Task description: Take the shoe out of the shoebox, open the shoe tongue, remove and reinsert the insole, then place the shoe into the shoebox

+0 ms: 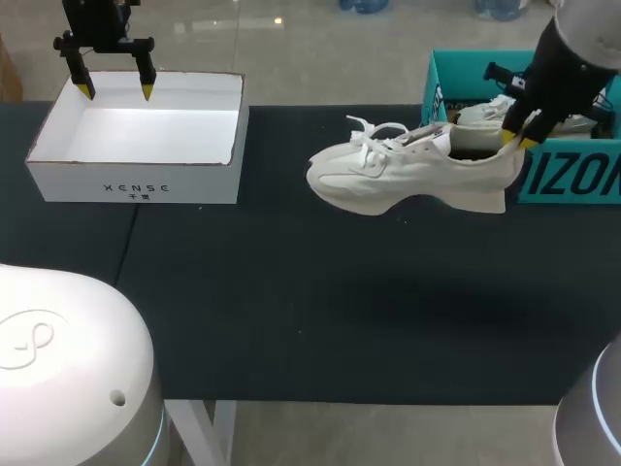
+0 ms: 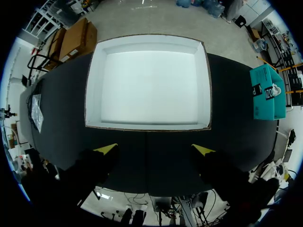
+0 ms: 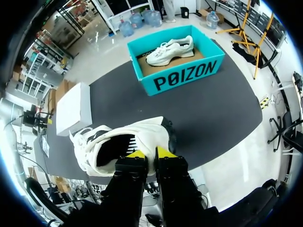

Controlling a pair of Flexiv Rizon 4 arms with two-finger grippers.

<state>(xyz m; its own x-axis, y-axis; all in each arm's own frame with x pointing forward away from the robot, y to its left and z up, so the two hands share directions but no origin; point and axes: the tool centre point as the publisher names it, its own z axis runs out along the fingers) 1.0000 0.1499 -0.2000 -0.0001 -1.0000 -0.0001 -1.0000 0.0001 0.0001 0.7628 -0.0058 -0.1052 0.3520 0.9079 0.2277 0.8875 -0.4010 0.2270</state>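
- Right gripper [image 3: 150, 153]: yellow tips drawn close together and clamped on the heel collar of the shoe [image 1: 408, 173]. One tip looks to be inside the collar and one outside, so the bite is narrow and at the rim only.
- Shoe: white and laced, held clear of the table [image 1: 291, 320], sole down and roughly level, toe toward the robot's left. It hangs just beside the teal shoebox [image 1: 568, 180] and is out of it.
- Teal shoebox: open, at the table's right, with a second shoe [image 3: 170, 49] lying inside.
- Left gripper [image 1: 114, 89]: fingers spread wide and holding nothing. It hovers well above the white box [image 1: 136, 146], far from the shoe.
- Stage, as judged: removal from the box looks done. Setting down, tongue and insole work are not yet begun.
- Risk one: the whole shoe hangs from a thin heel pinch. A quick swing or abrupt stop could pull the collar free and drop it.
- Risk two: the soft collar may fold, letting the shoe pivot in the grip and land on its side, which would leave the tongue awkward to reach.
- Risk three: loose laces [image 1: 374, 131] lie forward of the opening and could snag a finger or cover the tongue.
- Risk four: a set-down too near the teal shoebox could knock its wall.
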